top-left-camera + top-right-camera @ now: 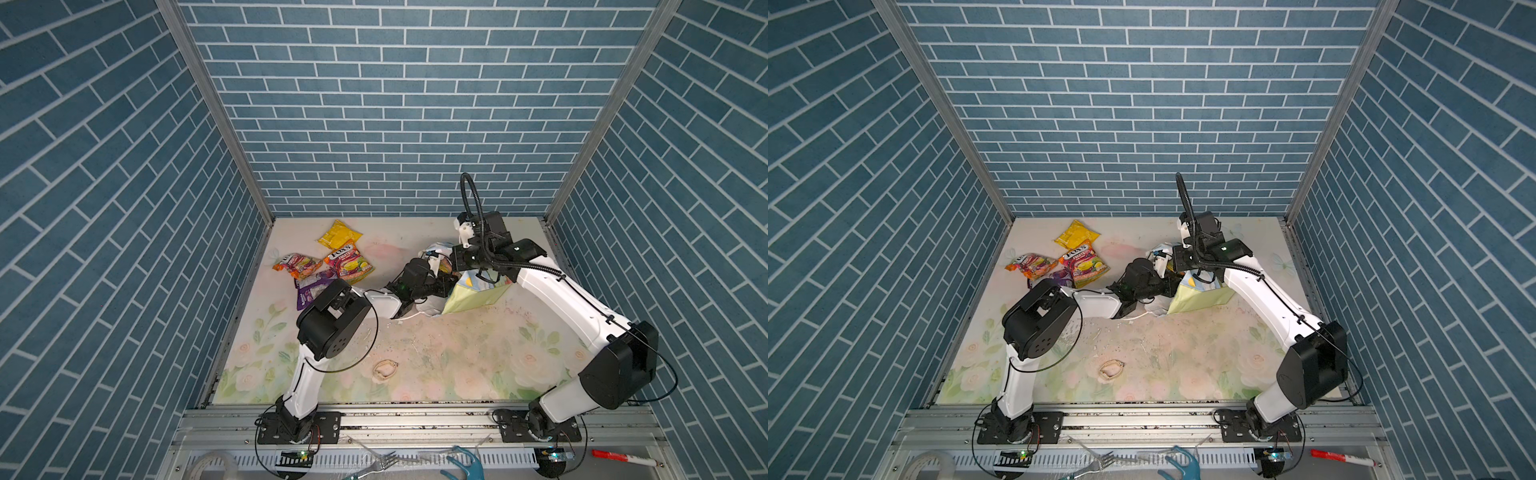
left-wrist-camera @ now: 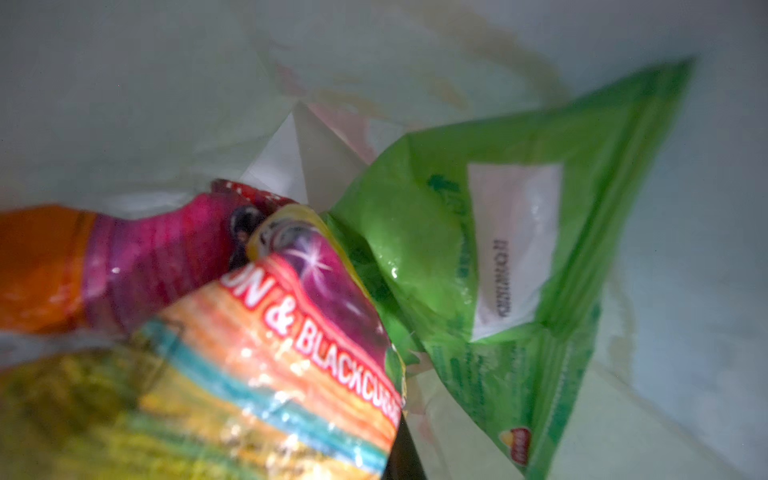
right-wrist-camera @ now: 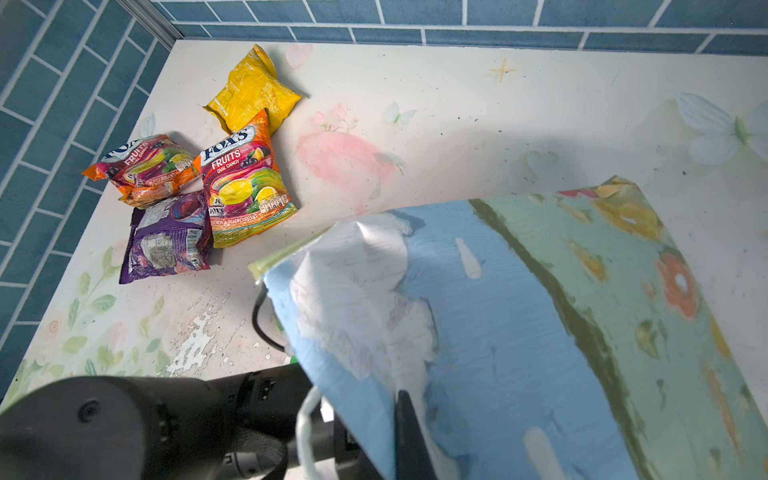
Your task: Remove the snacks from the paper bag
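The left claw (image 2: 402, 459) is partly seen in both top views, at the mouth of the paper bag (image 1: 473, 297). The left wrist view catches only a dark sliver of it at the bottom edge. The FOX'S packet (image 2: 257, 374) it pinches is blurred and cut off at 2 edges. The green bag (image 2: 519, 249) carries label print too smeared to read. The right claw (image 3: 409, 432) shows 1 finger, its partner behind the paper. The left elbow (image 1: 332, 320) covers part of the purple packet (image 1: 307, 293)
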Robot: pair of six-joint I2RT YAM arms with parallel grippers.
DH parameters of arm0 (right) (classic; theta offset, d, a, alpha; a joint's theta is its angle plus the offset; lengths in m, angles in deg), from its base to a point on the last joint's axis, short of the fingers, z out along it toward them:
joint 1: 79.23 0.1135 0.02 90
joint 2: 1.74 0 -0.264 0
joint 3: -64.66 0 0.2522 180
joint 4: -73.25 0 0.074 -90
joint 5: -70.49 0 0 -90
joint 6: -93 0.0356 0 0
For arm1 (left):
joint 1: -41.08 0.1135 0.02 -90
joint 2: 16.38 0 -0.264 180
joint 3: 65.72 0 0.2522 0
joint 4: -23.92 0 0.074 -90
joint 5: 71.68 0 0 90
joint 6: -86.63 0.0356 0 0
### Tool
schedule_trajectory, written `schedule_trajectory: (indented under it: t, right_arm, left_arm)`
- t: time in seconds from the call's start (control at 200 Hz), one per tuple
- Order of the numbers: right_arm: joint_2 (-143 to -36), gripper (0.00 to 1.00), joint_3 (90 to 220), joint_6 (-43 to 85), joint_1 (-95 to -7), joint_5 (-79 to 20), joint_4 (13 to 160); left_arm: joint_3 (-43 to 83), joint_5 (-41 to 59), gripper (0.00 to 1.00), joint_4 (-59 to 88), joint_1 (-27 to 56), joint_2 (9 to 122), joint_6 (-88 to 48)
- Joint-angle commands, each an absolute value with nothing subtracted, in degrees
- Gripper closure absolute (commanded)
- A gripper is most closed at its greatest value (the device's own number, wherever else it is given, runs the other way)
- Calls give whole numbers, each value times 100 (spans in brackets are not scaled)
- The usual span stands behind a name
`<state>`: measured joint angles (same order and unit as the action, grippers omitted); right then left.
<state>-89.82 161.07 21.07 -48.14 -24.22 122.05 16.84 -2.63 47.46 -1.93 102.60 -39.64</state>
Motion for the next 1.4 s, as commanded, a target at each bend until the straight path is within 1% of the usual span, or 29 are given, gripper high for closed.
schedule_trajectory:
  t: [0.0, 0.175, 0.575, 0.945, 1.125, 1.21, 1.395]
  right_arm:
    - [-8819, 100, 16011, 2058, -4829, -2063, 12643]
    - [-8747, 100, 15974, 2095, -4821, -1817, 12638]
    - [-8718, 100, 15972, 2176, -4823, -1513, 12607]
    - [-8785, 100, 16015, 2124, -4821, -1670, 12515]
    - [-8871, 100, 16067, 2187, -4821, -1891, 12473]
    - [-8863, 100, 15976, 2273, -4821, -1949, 12436]
    - [-8849, 100, 15915, 2256, -4825, -2157, 12387]
  left_arm:
    - [1656, -143, 100, 4962, -26, 9755, -3932]
    - [1481, -326, 100, 4975, 12, 9454, -3963]
    - [1067, -395, 100, 5058, 91, 8983, -4091]
    - [810, -673, 100, 5402, 262, 8866, -4486]
    - [779, -741, 100, 5210, 336, 8763, -4443]
    - [807, -937, 100, 5020, 443, 8701, -4430]
    - [725, -983, 100, 4668, 598, 8350, -4268]
